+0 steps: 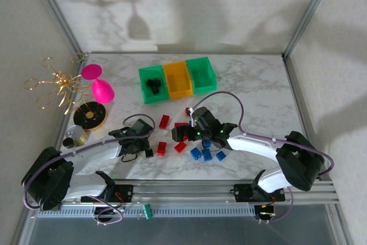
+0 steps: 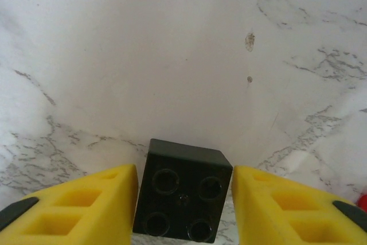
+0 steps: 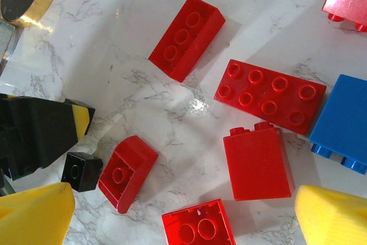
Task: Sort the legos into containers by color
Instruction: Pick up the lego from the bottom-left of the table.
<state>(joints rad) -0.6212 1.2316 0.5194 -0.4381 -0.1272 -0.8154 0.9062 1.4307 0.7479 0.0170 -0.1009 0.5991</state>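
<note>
Black lego (image 2: 182, 196), squarely between the left tool's (image 2: 184, 202) yellow fingers (image 2: 86, 205), both still closing on its sides

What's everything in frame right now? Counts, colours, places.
bins: three, green-orange-green, joined row, far centre.
binned bricks: count unclear, black, left green bin.
red bricks: at least six, loose mid-table.
blue bricks: about four, right of the reds.
black brick: one, on table left of the reds.
goblet: one, pink, far left.
wire stand: one, gold, left edge.
disc: one, black-and-gold, near goblet.
metal cup: one, silver, near disc.
left gripper: yellow fingers closing on the black brick's sides.
right gripper: open above red bricks.
</note>
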